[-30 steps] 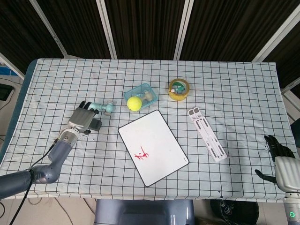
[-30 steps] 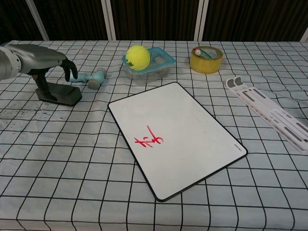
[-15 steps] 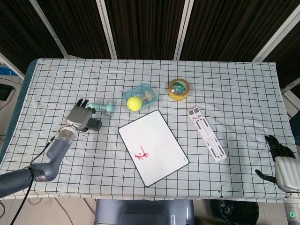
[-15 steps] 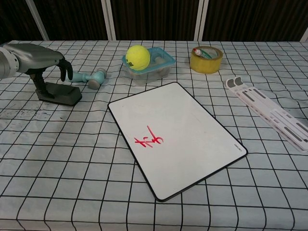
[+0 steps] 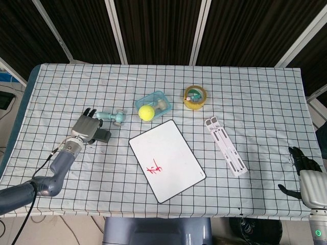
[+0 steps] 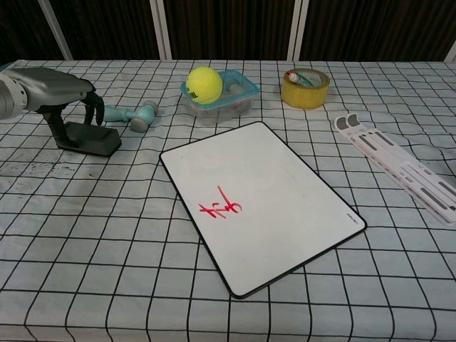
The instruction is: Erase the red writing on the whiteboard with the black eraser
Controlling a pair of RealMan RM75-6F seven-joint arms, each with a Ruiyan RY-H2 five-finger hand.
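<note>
My left hand (image 6: 60, 92) arches over the flat black rectangular eraser (image 6: 89, 137) on the checked tablecloth (image 5: 245, 102), fingers around it but not plainly gripping, while the red writing (image 6: 220, 206) on the white, black-rimmed whiteboard (image 6: 285, 185) remains untouched, everything still to do.

The head view looks almost straight down from high above, taking in the whole checkered tabletop (image 5: 245, 92), with dark slatted panels along the top of the frame. The chest view sits low at the near edge, facing across the tabletop (image 6: 107, 249) at a shallow angle and much nearer. The 2 views share the whiteboard (image 5: 171, 153) (image 6: 285, 192) at centre frame and the tape roll (image 5: 195, 97) (image 6: 306, 88) in the upper right.
</note>
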